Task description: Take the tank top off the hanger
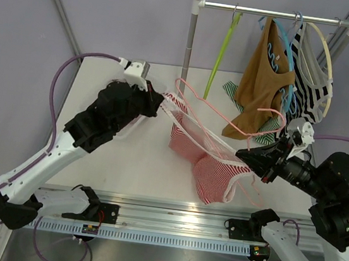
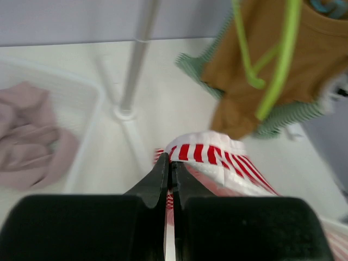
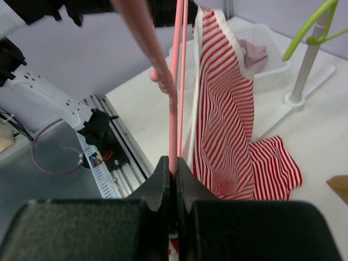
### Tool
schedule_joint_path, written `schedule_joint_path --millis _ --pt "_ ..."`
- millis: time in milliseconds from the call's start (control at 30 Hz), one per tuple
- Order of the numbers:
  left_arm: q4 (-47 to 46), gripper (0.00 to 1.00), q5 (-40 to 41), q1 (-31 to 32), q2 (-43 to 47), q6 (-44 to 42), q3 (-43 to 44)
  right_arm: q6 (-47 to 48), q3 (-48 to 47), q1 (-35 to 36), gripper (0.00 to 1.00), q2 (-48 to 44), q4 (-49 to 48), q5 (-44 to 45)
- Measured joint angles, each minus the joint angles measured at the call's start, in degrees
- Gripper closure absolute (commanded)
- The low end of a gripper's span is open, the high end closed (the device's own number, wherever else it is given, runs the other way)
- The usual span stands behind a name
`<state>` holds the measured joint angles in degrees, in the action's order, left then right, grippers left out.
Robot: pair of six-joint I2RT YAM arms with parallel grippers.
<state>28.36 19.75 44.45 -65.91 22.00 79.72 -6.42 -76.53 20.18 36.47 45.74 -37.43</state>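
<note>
The red-and-white striped tank top (image 1: 211, 167) hangs stretched above the table between my two grippers, its lower part draped on the tabletop. It is still threaded on the pink hanger (image 1: 226, 121). My left gripper (image 1: 163, 102) is shut on the top's white-edged hem (image 2: 217, 155), the fabric pinched at the left gripper's (image 2: 172, 163) fingertips. My right gripper (image 1: 240, 155) is shut on the hanger's thin pink bar (image 3: 174, 109). In the right wrist view the striped cloth (image 3: 225, 125) hangs just right of the right gripper (image 3: 173, 163).
A clothes rack (image 1: 189, 43) stands at the back with a green hanger (image 1: 223, 47), a brown top (image 1: 263, 84) and a black-and-white striped garment (image 1: 311, 83). A white basket holding pink cloth (image 2: 32, 125) sits behind the left arm. A metal rail (image 1: 169, 222) runs along the near edge.
</note>
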Motion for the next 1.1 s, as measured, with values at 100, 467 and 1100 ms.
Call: schedule_joint_path --millis 100,467,1100 --pt "-9.7 1.00 -12.8 0.0 7.0 -0.2 -10.7 -3.4 2.8 0.0 1.00 -1.5 -7.6 -1.5" --pt "-27.2 1.00 -27.7 13.1 8.1 -5.5 -24.2 -16.8 10.9 0.0 1.00 -0.5 -38.4 4.9" --pt "0.6 0.01 8.3 12.9 -3.4 6.5 -19.9 -10.2 -10.8 0.0 1.00 16.2 0.0 47.1"
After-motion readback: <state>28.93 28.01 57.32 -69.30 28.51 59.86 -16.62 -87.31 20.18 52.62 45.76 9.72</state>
